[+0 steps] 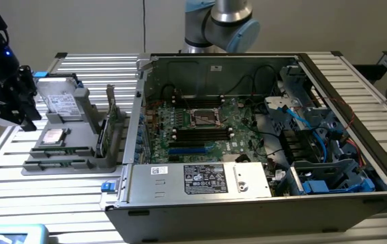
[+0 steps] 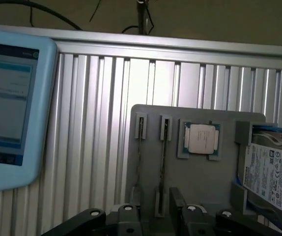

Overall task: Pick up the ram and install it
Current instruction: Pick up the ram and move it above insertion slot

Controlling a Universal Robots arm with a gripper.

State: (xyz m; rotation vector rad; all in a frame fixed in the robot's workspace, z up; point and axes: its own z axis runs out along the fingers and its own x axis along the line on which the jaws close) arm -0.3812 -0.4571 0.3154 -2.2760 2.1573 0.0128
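In the exterior view I'm hovering my gripper (image 1: pixel 8 108) at the frame's far left, over the grey tray (image 1: pixel 105 163) where the ram (image 1: pixel 61 151) is sitting on edge. In the wrist view my jaws are standing apart and empty, lining up over the ram (image 2: pixel 163 157). I'm judging this the pickup step, and grasping calls for squaring onto that thin edge.

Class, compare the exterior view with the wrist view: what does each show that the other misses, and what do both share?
Exterior view: the open computer case with its motherboard, the robot arm, and an upright expansion card. Wrist view: the tablet's lit screen, where the exterior view catches just a pale blue corner. Both: the grey tray, two ram sticks standing in its slots, the processor chip and the hard drive.
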